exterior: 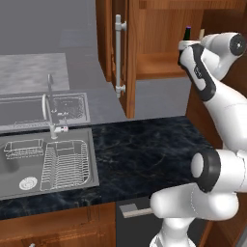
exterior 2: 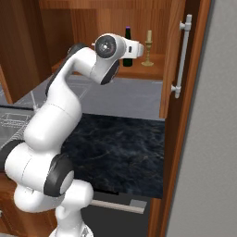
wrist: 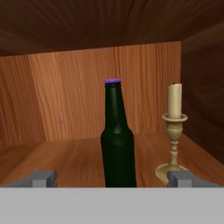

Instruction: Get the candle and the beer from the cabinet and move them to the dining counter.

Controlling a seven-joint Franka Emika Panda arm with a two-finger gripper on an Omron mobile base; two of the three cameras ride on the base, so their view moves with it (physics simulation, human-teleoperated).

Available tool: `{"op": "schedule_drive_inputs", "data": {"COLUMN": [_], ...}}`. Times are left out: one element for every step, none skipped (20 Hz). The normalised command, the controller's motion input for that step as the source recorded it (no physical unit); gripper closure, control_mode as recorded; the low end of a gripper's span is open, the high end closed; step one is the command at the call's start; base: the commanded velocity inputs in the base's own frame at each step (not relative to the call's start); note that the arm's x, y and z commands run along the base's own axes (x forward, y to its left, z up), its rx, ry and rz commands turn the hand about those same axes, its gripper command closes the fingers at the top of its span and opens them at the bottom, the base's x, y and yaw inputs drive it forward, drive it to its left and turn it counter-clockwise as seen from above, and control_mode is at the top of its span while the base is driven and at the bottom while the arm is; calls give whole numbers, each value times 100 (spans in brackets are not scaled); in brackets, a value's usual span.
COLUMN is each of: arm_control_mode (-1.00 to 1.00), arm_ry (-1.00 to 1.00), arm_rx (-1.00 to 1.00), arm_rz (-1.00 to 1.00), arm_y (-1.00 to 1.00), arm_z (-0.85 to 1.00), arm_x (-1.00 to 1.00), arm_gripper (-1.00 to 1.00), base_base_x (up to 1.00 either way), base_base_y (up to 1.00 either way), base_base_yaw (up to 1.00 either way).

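A: On the reddish-brown wooden wall cabinet (wrist: 65, 153) shelf, left to right: slim dark green glass beer bottle with purple cap (wrist: 117, 144), then small cream taper candle in a flared brass holder (wrist: 174, 131). Upright both, just beside, not touching.

B: Handling?

A: Smooth, hard, probably slippery and fairly heavy, the bottle; better taken at the wide body, not the neck. Light and top-heavy, the candle; likely best pinched at the brass stem, wax being brittle.

B: And the two-finger dark pincer (wrist: 113, 177)?

A: Fully spread, holding nothing, bottle still ahead of the tips.
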Motion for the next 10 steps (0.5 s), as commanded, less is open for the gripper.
{"op": "schedule_drive_inputs", "data": {"arm_control_mode": [-100,-100,-100,-100,-100,-100,-100,-100,-100,-100], "arm_ry": [1,0,0,0,0,0,0,0,0,0], "arm_rx": [0,0,0,0,0,0,0,0,0,0], "arm_rz": [-1,-1,0,0,0,0,0,0,0,0], "arm_y": [0,0,0,0,0,0,0,0,0,0], "arm_z": [23,19,17,18,16,15,13,10,9,9], "arm_x": [29,26,24,19,17,16,15,13,12,11], "arm_gripper": [-100,-100,-100,-100,-100,-100,-100,-100,-100,-100], "base_base_x": [0,0,0,0,0,0,0,0,0,0], "base_base_y": [0,0,0,0,0,0,0,0,0,0], "base_base_yaw": [0,0,0,0,0,0,0,0,0,0]}}
